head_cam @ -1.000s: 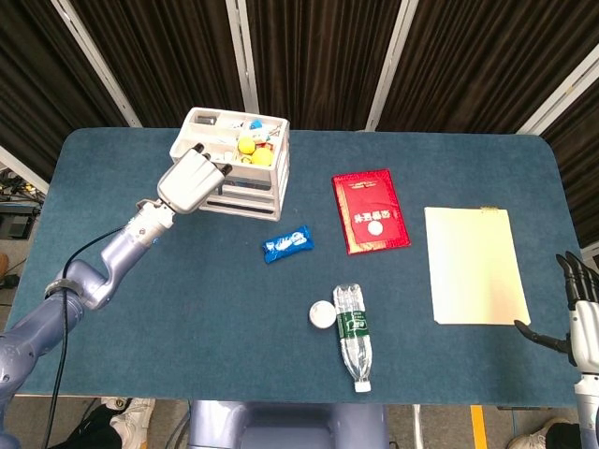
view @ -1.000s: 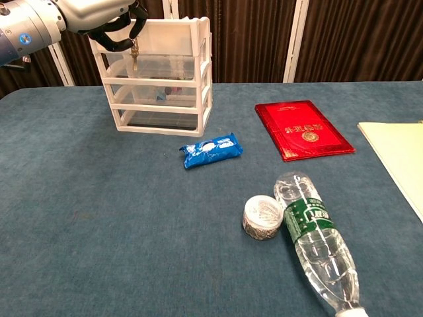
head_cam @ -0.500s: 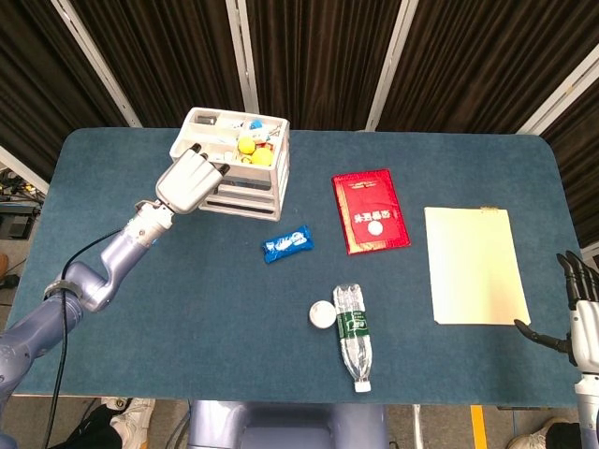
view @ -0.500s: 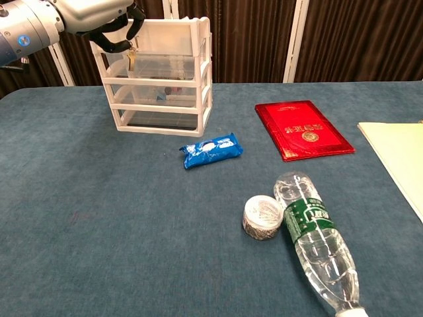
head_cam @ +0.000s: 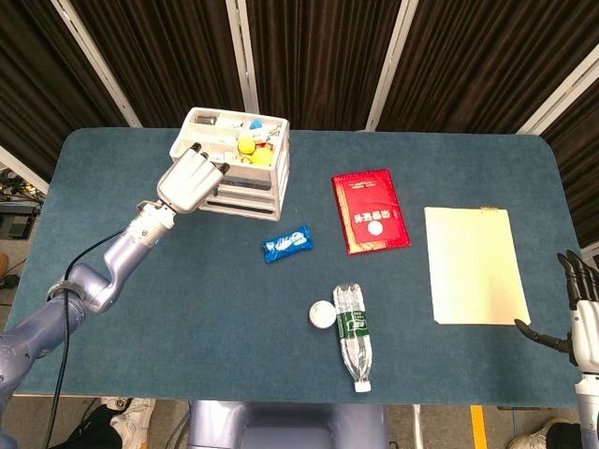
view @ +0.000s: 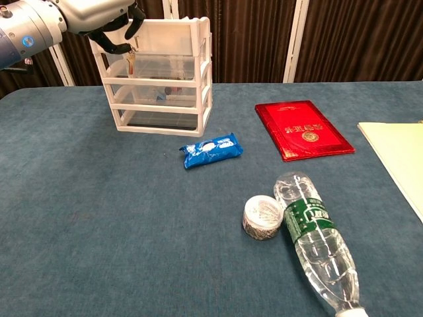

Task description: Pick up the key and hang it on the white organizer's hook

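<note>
fingers [view: 121, 28] of the left hand [head_cam: 190, 181] curl in and pinch the key [view: 131, 61], which dangles from them against the upper front of the white organizer [view: 158, 79], near its left post. whether the key touches a hook cannot be told. seen from the head camera, the hand sits at the organizer's front left corner, and small yellow and coloured items lie in the top tray.

on the blue table [head_cam: 140, 309], a blue snack packet [view: 210, 150] lies in front of the organizer, apart from it. to the right lies a red booklet [view: 303, 129], and further right a pale yellow folder [head_cam: 474, 265]. nearer the front edge, a clear plastic bottle [view: 317, 244] lies on its side with a small round lidded tub touching its left side.

the right hand [head_cam: 582, 313] hangs off the table's right front corner, fingers apart and empty.
</note>
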Controlling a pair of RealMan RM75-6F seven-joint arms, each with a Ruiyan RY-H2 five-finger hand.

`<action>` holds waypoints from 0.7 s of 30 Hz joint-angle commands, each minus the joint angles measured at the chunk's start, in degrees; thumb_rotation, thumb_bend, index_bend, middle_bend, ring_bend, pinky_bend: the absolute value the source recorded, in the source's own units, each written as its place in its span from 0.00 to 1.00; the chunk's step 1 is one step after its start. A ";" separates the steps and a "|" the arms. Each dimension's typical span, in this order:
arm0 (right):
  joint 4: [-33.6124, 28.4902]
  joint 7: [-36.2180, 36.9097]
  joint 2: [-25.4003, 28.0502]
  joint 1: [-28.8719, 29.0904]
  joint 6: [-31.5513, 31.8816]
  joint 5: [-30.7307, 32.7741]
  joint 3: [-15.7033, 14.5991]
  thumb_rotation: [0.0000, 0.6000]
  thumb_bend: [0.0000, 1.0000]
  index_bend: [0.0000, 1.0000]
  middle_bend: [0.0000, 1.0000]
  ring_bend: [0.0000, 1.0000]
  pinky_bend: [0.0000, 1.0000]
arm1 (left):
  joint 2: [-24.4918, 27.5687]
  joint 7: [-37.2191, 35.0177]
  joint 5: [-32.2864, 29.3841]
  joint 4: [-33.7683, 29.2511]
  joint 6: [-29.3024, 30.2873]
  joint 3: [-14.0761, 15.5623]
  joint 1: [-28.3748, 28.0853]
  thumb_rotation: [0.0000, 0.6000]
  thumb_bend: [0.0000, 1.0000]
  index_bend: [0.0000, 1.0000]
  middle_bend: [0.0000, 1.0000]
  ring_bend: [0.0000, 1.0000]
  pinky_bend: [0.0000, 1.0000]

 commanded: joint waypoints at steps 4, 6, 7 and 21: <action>-0.03 -0.01 -0.02 0.00 0.01 0.02 0.01 1.00 0.07 0.00 0.00 0.00 0.00 | -0.55 0.60 -0.63 0.39 0.43 -0.59 0.05 1.00 0.30 0.61 0.89 0.78 0.65; -0.02 -0.02 -0.02 0.00 0.01 -0.01 -0.02 1.00 0.07 0.00 0.00 0.00 0.00 | -0.76 0.97 -0.80 0.61 0.61 -0.77 0.03 1.00 0.30 0.61 0.89 0.78 0.65; -0.02 -0.03 -0.02 0.00 0.03 -0.03 -0.01 1.00 0.07 0.00 0.00 0.00 0.00 | -0.84 1.08 -0.87 0.68 0.67 -0.85 0.02 1.00 0.30 0.61 0.89 0.78 0.65; -0.04 0.11 0.02 -0.02 0.10 -0.01 0.03 1.00 0.06 0.00 0.00 0.00 0.00 | -2.19 2.49 -1.84 1.50 0.79 -1.65 -0.39 1.00 0.29 0.58 0.89 0.78 0.66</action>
